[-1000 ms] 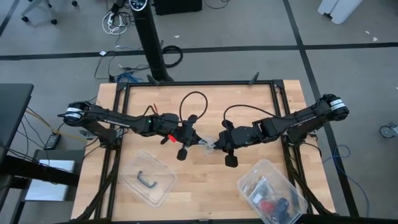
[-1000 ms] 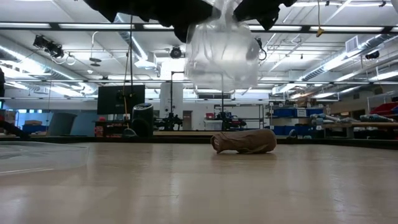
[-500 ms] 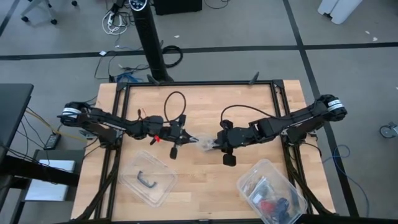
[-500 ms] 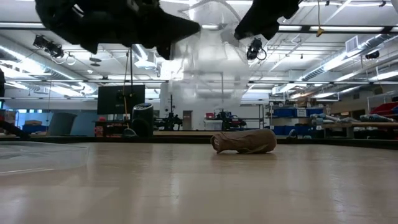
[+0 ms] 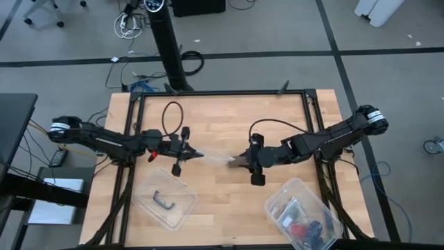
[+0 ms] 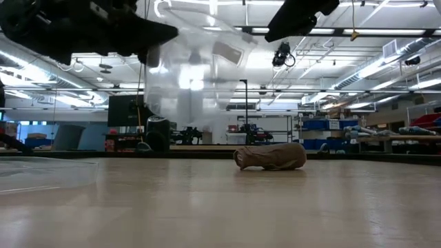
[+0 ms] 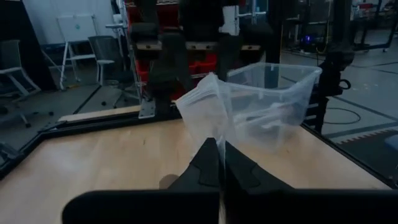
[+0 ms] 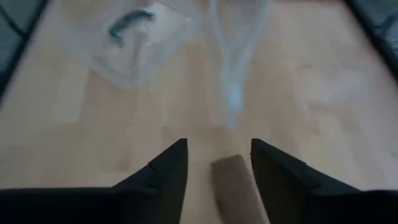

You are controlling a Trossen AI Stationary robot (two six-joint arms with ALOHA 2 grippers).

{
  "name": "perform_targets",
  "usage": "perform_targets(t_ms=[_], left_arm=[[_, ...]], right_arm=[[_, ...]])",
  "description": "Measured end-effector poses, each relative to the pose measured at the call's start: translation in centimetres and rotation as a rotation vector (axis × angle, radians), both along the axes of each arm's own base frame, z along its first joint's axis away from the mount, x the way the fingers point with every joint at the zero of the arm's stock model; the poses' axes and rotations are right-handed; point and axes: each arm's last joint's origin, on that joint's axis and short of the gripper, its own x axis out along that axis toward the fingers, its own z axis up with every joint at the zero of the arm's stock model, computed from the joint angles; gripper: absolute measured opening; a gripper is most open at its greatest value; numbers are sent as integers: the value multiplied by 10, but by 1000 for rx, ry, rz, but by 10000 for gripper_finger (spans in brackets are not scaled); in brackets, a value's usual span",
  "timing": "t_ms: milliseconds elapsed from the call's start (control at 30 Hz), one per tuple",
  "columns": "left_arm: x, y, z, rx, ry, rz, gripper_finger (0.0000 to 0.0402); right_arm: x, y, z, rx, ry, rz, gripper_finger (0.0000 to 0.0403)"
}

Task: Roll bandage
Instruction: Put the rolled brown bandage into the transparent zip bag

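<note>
1. The wooden table (image 5: 229, 125) carries a clear tub (image 5: 165, 199) with a black handle piece near its front left and a second clear tub (image 5: 303, 214) with mixed items at its front right.
2. The left gripper (image 7: 219, 163) hangs above the table with its fingers pressed together on a clear plastic bag (image 7: 208, 115), which hangs from them.
3. The right gripper (image 8: 219, 163) is over the middle of the table; its fingers stand apart and hold nothing.
4. The bandage (image 6: 270, 156), a small brown roll, lies on the table just under the right gripper, between its fingers in the right wrist view.
</note>
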Motion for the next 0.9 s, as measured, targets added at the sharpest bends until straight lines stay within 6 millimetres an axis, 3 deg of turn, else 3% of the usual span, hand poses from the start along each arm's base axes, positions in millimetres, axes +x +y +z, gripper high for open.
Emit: perform_targets(t_ms=[133, 300, 567, 900], left_arm=[[-10, 0, -4, 1, 0, 0, 0], [-19, 0, -1, 2, -34, 0, 0], [-27, 0, -5, 9, 16, -7, 0], [-27, 0, -6, 11, 31, -9, 0]], right_arm=[[8, -2, -11, -75, 36, 0, 202], [35, -11, -47, -85, 141, 73, 221], [57, -37, -94, -36, 309, 96, 237], [73, -73, -119, 73, 371, 129, 266]])
